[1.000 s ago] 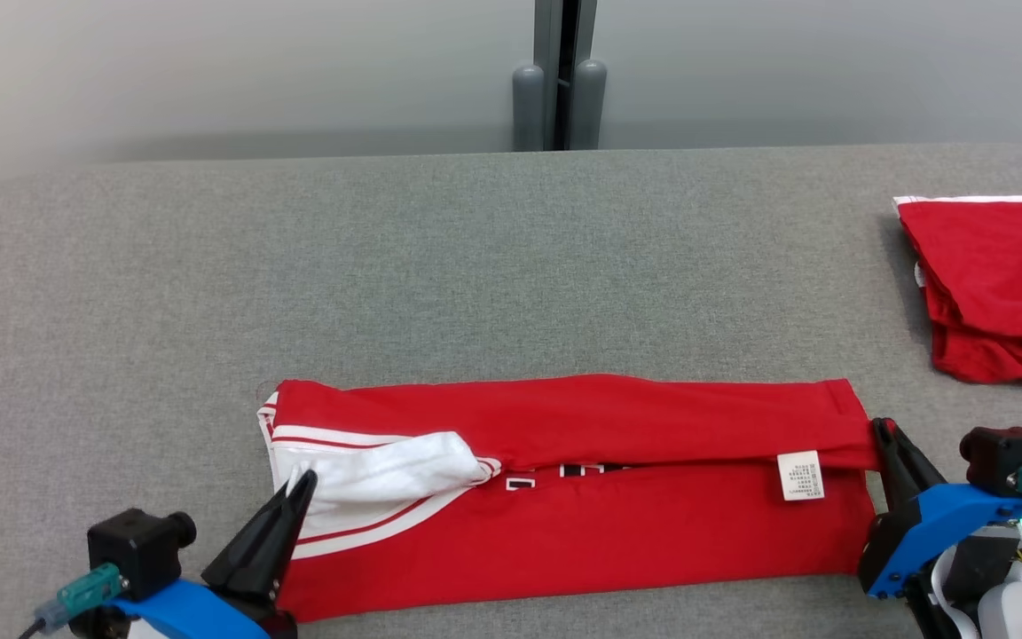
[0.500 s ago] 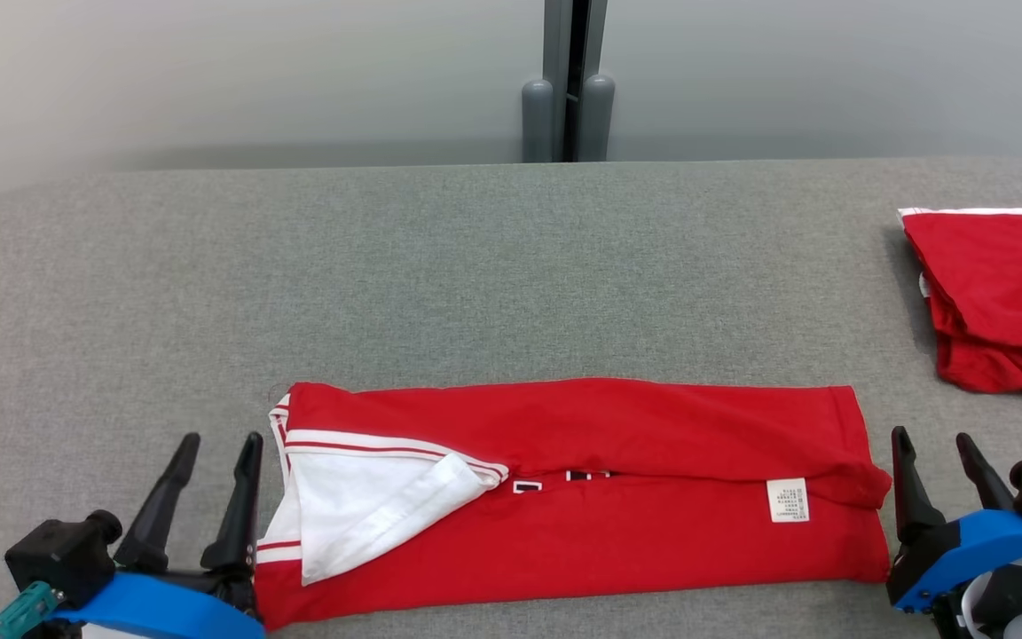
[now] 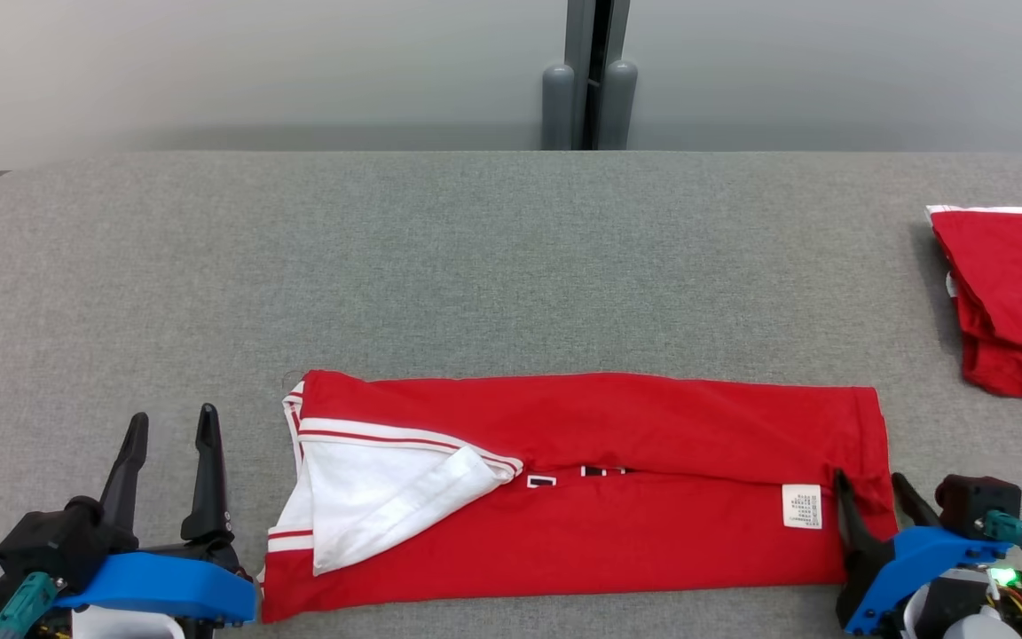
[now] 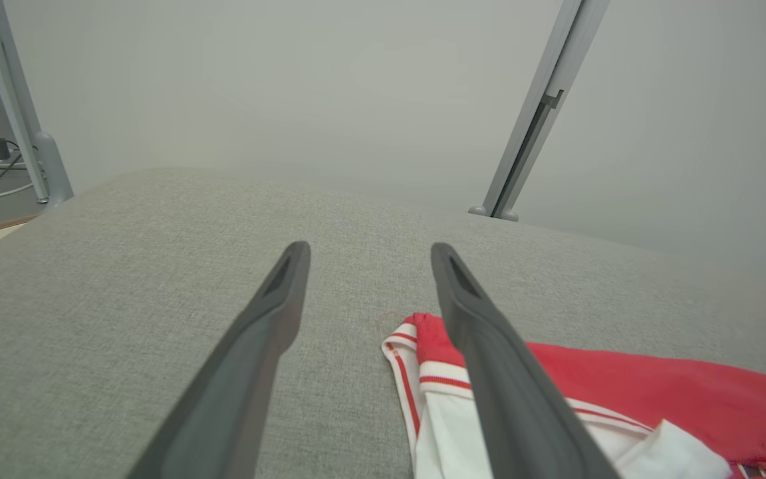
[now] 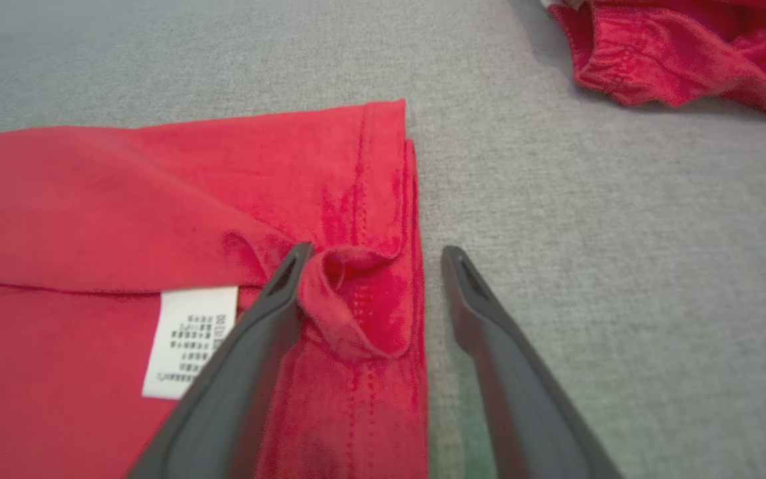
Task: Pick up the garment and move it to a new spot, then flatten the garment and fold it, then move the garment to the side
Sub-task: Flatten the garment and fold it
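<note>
The folded red garment (image 3: 635,497) is lying at the table's (image 3: 475,266) 6 o'clock. The left hand (image 3: 172,414) is hovering at 8 o'clock, spread apart. The right hand (image 3: 868,479), at 4 o'clock, is also spread apart, straddling the garment's edge.

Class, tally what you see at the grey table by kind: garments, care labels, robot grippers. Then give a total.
Red garments: 2, the long folded garment and the folded pile at the right.
White care label: 1.
Grippers: 2, left gripper and right gripper, both open.
Total: 5.
</note>
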